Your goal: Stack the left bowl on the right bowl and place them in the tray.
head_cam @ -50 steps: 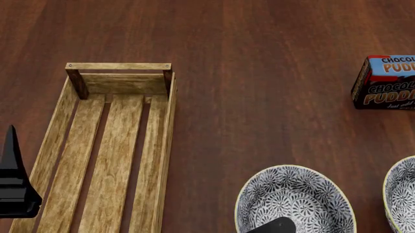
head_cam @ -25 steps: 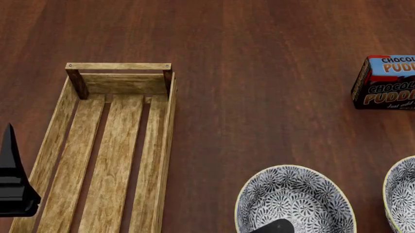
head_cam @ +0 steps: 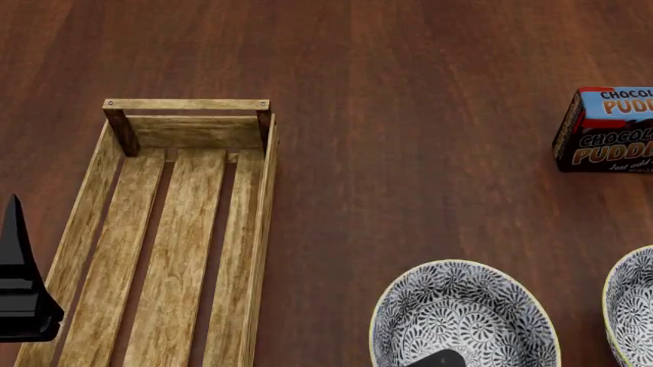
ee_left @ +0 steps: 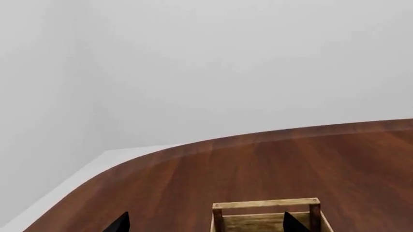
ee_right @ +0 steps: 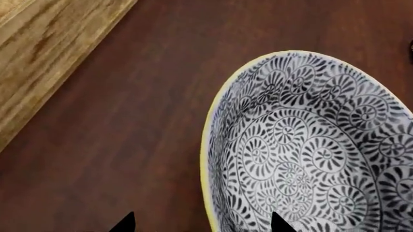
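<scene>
The tray, a long light-wood crate with a slatted bottom and darker corner posts, lies on the dark wooden table at the left of the scene, its length running from near to far; nothing lies in it. The left bowl, white with a black floral pattern and a yellow rim, sits upright on the table to the right of the tray, near the robot and apart from the tray's side; the right bowl of the same pattern stands just beside it further right, cut off by the picture's edge. A blue chocolate pudding box stands far and to the right, well apart from both bowls.

The left gripper hovers over the tray's near left side; its two black finger tips stand wide apart with nothing between them, the tray's far end wall showing in the gap. The right gripper hangs over the left bowl's near rim; its finger tips are spread, one outside the left rim and one over the inside, and they hold nothing; whether either touches the bowl cannot be told.
</scene>
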Available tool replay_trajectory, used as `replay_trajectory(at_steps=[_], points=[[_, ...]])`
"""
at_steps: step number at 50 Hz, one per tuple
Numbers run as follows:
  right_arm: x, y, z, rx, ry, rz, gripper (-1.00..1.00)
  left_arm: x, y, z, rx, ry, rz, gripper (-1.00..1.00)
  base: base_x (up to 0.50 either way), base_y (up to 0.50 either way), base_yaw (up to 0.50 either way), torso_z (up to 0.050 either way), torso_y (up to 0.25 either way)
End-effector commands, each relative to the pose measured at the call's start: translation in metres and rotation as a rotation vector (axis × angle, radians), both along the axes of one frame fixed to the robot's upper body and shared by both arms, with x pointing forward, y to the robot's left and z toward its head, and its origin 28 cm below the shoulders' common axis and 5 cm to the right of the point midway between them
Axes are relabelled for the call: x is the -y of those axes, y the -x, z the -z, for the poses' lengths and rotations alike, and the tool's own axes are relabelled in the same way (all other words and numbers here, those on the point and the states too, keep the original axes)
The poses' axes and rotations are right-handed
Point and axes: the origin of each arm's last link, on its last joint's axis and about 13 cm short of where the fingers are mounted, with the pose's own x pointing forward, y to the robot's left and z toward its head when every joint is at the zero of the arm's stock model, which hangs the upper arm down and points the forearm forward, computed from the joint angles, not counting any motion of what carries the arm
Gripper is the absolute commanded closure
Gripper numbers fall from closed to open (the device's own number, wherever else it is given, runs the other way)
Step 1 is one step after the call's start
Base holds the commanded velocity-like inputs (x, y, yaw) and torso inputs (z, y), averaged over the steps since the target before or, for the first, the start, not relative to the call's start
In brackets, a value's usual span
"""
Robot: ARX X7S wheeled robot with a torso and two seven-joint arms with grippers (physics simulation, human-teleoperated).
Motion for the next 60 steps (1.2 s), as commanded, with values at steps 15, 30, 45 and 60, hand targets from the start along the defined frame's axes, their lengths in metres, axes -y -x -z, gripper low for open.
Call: replay_trajectory(at_steps=[15,30,45,60], points=[[0.006,-0.006,0.011,-0.021,0.036,0.040,-1.00,0.000,0.000,0.001,0.000,0.000,-0.001,-1.00,0.00,0.00,0.00,0.000,0.000],[0.002,-0.001,0.003,0.010,0.053,0.013,1.00,0.001,0.001,0.002,-0.003,-0.001,0.001,-1.00,0.00,0.00,0.00,0.000,0.000],[-0.001,0.005,-0.013,0.051,0.061,-0.015,1.00,0.001,0.000,0.000,0.001,0.001,0.003,-1.00,0.00,0.00,0.00,0.000,0.000],[-0.004,0.019,-0.050,0.131,0.101,-0.061,1.00,0.002,0.000,-0.003,0.009,0.000,0.009,-1.00,0.00,0.00,0.00,0.000,0.000]])
